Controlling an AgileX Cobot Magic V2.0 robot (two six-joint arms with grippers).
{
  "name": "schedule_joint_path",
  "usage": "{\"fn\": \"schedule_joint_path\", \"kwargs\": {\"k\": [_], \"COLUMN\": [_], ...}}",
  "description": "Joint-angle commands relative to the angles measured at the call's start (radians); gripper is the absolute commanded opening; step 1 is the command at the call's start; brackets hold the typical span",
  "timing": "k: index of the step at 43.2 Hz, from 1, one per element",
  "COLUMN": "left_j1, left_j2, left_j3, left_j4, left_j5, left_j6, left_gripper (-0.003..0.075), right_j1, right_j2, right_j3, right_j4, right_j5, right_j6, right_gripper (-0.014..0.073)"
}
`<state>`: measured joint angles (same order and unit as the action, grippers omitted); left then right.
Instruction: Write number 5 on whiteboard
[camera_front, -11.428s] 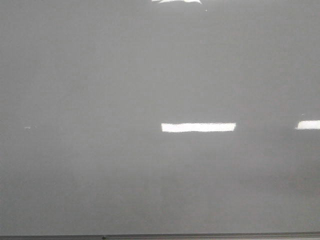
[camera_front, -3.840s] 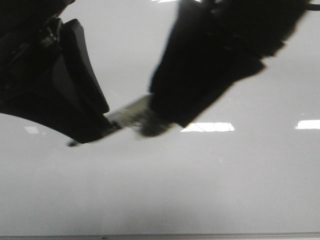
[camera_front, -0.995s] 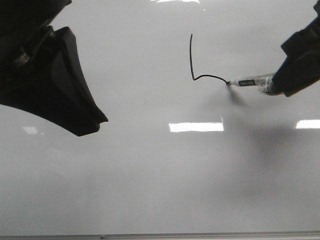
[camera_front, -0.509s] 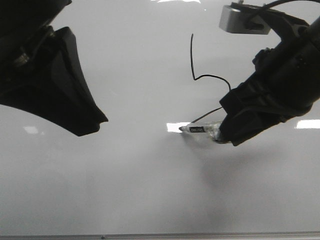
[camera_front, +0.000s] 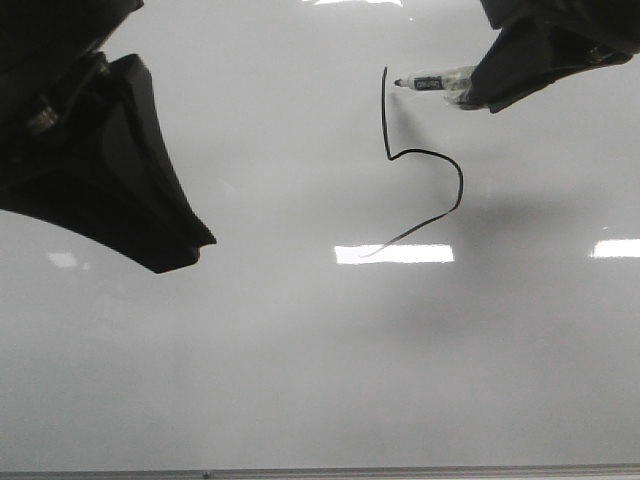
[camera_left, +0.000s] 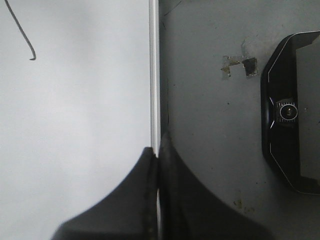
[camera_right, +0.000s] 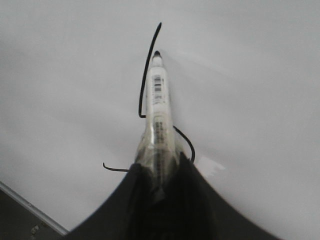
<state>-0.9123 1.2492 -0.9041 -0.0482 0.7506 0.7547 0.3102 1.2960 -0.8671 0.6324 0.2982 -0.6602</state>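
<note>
One glossy whiteboard (camera_front: 300, 380), grey frame edge, dark floor (camera_left: 210, 110) beside.

The right tool (camera_right: 159, 187) is gripping a white marker (camera_right: 159, 107), jaws closed on its barrel. The marker's black tip is sitting just beside the upright stroke of the number 5 (camera_right: 145, 85), drawn on the whiteboard (camera_right: 260, 75).

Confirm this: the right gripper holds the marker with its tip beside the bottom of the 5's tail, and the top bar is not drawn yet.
Not quite. The marker tip is beside the top of the 5 upright stroke, not the tail's end, as the front view shows. The rest holds: the right gripper holds the marker, and no top bar is on the whiteboard yet.
</note>
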Motion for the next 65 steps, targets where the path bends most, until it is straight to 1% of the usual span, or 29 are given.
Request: {"fn": "schedule_joint_path", "kwargs": {"k": [1,18,26,29,34,37,43,45,48,50,53,54,55,57,59,60,63,65], "left_j1": [-0.001,-0.001,-0.001,-0.001,-0.001,-0.001,-0.001,-0.001,-0.001,-0.001,-0.001,-0.001,-0.001,-0.001,-0.001,-0.001,-0.001,-0.001], "left_j2": [-0.027,-0.027,-0.027,-0.027,-0.027,-0.027,-0.036,-0.038,-0.038,-0.038,-0.038,-0.038,-0.038,-0.038,-0.038,-0.038,-0.038,-0.038], "left_j3": [-0.031,-0.031,-0.031,-0.031,-0.031,-0.031,-0.044,-0.061,-0.105,-0.131,-0.164,-0.176,-0.180,-0.192,-0.197,-0.199,-0.201,-0.201], "left_j4": [-0.007,-0.007,-0.007,-0.007,-0.007,-0.007,-0.005,-0.006,-0.009,-0.010,-0.022,-0.030,-0.034,-0.051,-0.051,-0.051,-0.051,-0.051], "left_j5": [-0.039,-0.043,-0.043,-0.043,-0.046,-0.046,-0.022,0.001,0.052,0.072,0.074,0.065,0.059,0.042,0.029,0.027,0.027,0.027], "left_j6": [-0.008,-0.008,-0.008,-0.008,-0.008,-0.008,-0.008,-0.008,-0.008,-0.008,-0.010,-0.010,-0.010,-0.010,-0.008,-0.008,-0.007,-0.004], "left_gripper": [-0.0020,-0.0020,-0.0020,-0.0020,-0.0020,-0.0020,-0.0008,0.0014,0.0094,0.0174,0.0325,0.0404,0.0433,0.0522,0.0557,0.0558,0.0538,0.0510], "right_j1": [-0.005,-0.009,-0.101,-0.114,-0.067,-0.039,0.034,0.069,0.123,0.160,0.218,0.242,0.260,0.299,0.340,0.353,0.394,0.418], "right_j2": [-0.006,0.017,-0.009,-0.028,-0.091,-0.130,-0.174,-0.176,-0.176,-0.176,-0.176,-0.176,-0.176,-0.176,-0.176,-0.176,-0.178,-0.180], "right_j3": [-0.039,-0.038,-0.031,-0.031,-0.031,-0.031,-0.031,-0.031,-0.031,-0.031,-0.031,-0.031,-0.031,-0.031,-0.032,-0.033,-0.033,-0.033], "right_j4": [0.010,0.010,0.010,0.004,-0.025,-0.074,-0.186,-0.203,-0.205,-0.205,-0.205,-0.205,-0.205,-0.205,-0.203,-0.203,-0.198,-0.196], "right_j5": [-0.038,-0.048,0.001,0.035,0.090,0.137,0.287,0.323,0.357,0.367,0.368,0.365,0.362,0.352,0.340,0.334,0.307,0.284], "right_j6": [0.001,-0.003,0.017,0.012,-0.053,-0.099,-0.194,-0.222,-0.251,-0.252,-0.252,-0.252,-0.252,-0.252,-0.252,-0.252,-0.252,-0.252], "right_gripper": [-0.0060,-0.0060,-0.0060,-0.0060,-0.0060,-0.0060,-0.0060,-0.0060,-0.0060,-0.0060,-0.0060,-0.0060,-0.0060,-0.0060,-0.0060,-0.0060,-0.0060,-0.0060]}}
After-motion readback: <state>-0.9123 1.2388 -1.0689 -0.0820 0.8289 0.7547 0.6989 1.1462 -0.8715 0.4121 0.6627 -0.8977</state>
